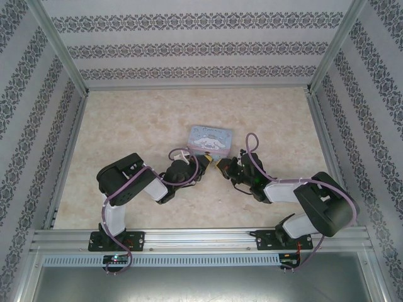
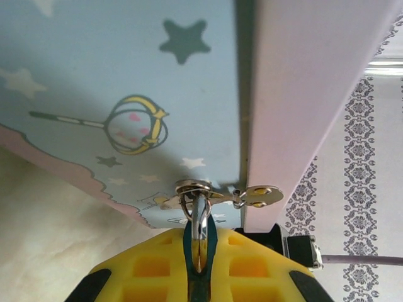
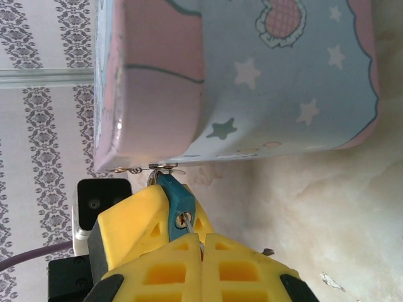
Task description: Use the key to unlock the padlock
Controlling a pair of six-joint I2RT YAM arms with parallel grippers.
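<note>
Your table (image 1: 138, 119) is a pale, marbled slab, closed in by walls of striped, damask-patterned paper (image 1: 189, 50). Near its middle lies the tin (image 1: 211, 137), a rectangular box in pale blue and pink with rounded corners. It is printed with stars and a cartoon, and its skin is smooth and faintly glossy. Both arms meet at the tin's near edge.

Your left gripper (image 2: 200, 251) has moulded yellow fingers (image 2: 148, 267) with square recesses, and they are clamped on the padlock (image 2: 211, 238). The padlock is a small teal block squeezed between the pads, and its thin bright shackle (image 2: 199, 214) is looped through the tin's metal hasp (image 2: 192, 187).

From the right wrist you see the padlock's flat end, keyhole turned toward your right gripper (image 3: 203, 244). Its two yellow lattice fingers are pressed together on the key (image 3: 189, 226), a thin metal sliver reaching from the tips to the keyhole. You cannot tell how deep it sits.
</note>
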